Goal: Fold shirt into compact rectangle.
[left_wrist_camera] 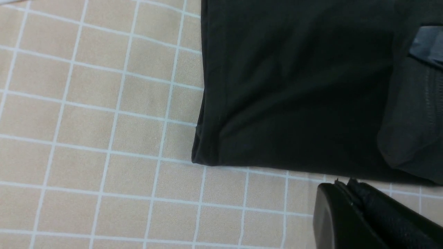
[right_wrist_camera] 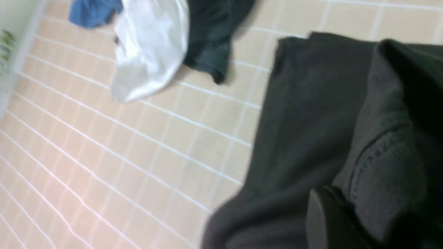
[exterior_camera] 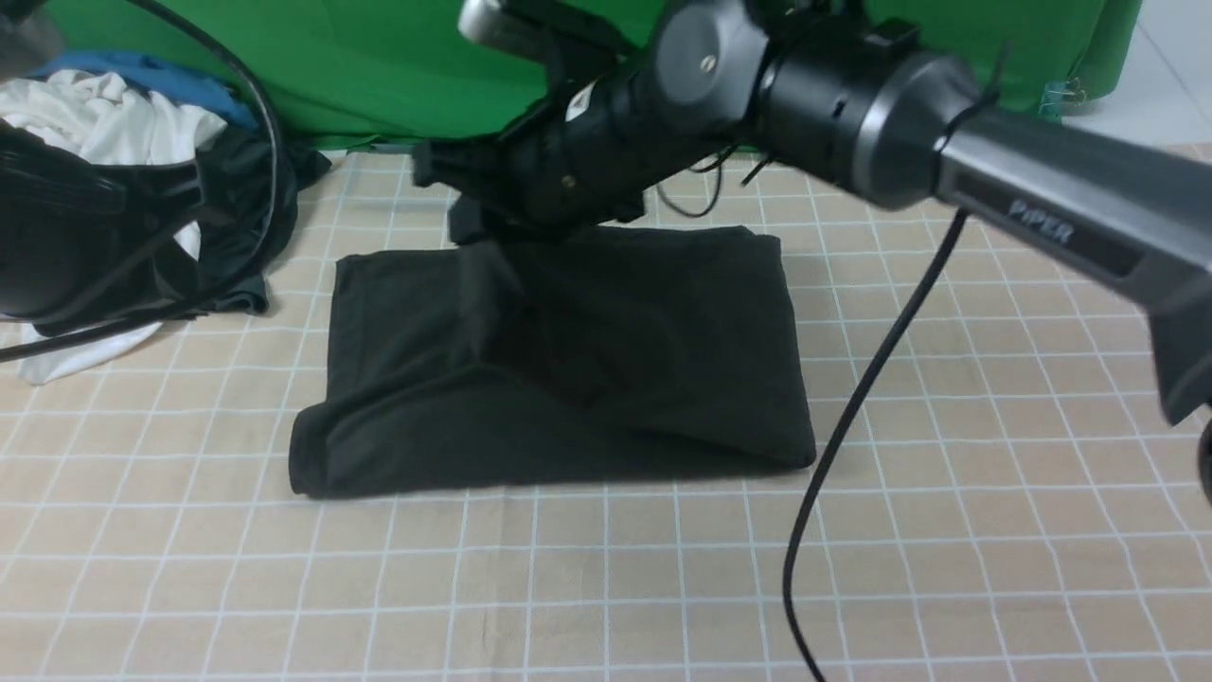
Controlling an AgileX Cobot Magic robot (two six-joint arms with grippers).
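Black shirt [exterior_camera: 587,379], folded rectangle, far edge seemingly lifted

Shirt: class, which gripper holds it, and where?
The right gripper holds the shirt by a raised fold at its far edge; the left gripper holds nothing.

One word to read here, and it's on the right arm [exterior_camera: 1089,175]: "PiPER", pale grey letters on a dark inset strip [exterior_camera: 1042,225] along the grey forearm tube, out at three o'clock in the front view, tilted with the arm's slope. Up near twelve o'clock, a small white sticker [exterior_camera: 579,101] sits on the black wrist housing, print too small to make out. The shirt [exterior_camera: 559,360] shows only plain black cloth in all three views.
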